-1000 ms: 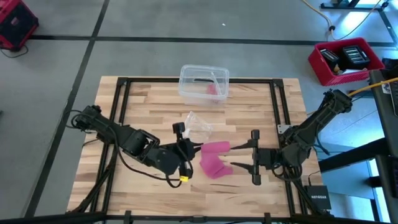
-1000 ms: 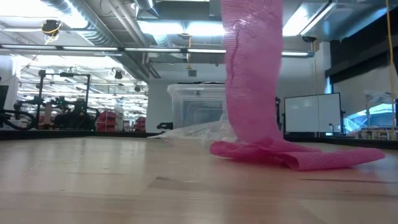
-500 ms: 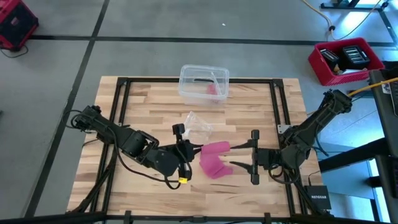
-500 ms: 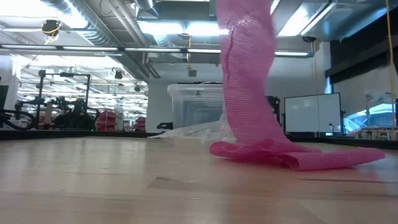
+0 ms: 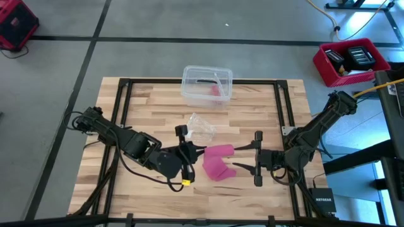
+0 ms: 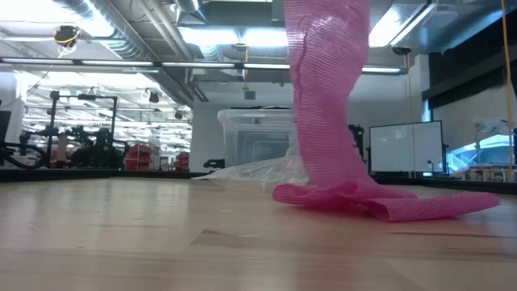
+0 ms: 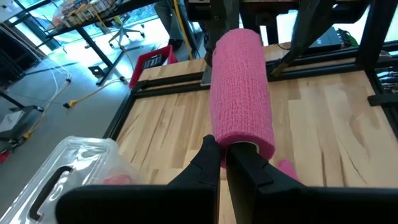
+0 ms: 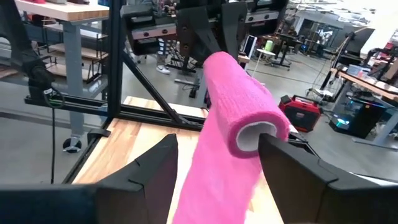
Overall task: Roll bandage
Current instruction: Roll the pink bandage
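Two pincers are seen at the bandage, which lies near the middle of the counter. The left pincer is closed tight on the white core at one end of the bandage's rolled part, as shown in the left wrist view, where the pink roll stretches away from the pinched fingers. The right pincer is held wide open at the roll's other end, one finger at the core's opening and the other off to one side of the roll, and nothing is gripped by it. From the roll a loose pink strip hangs down to the counter, where its tail is spread in flat folds. Beyond the bandage a crumpled clear wrapper is seen, and farther back, well apart from it, a clear plastic box.
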